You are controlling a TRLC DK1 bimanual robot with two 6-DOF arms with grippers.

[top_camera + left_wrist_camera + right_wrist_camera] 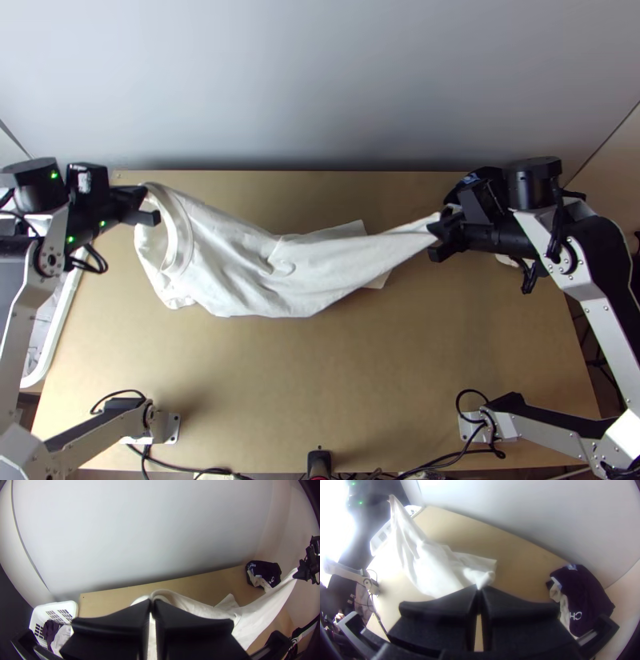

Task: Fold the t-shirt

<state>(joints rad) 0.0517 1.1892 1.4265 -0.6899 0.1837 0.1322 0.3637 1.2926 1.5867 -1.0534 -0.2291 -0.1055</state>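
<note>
Fingers (110, 630) of left gripper (149, 205) and right gripper (438, 232) pinch the white t-shirt (304, 272), stretched between them

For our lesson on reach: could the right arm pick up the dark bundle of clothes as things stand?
Probably not: the right gripper has its jaws closed on the white t-shirt. The dark bundle lies close by and uncovered, so letting go of the shirt would likely leave the way free.

Light wooden table (360, 368), bunched dark clothing (586, 595)
</note>
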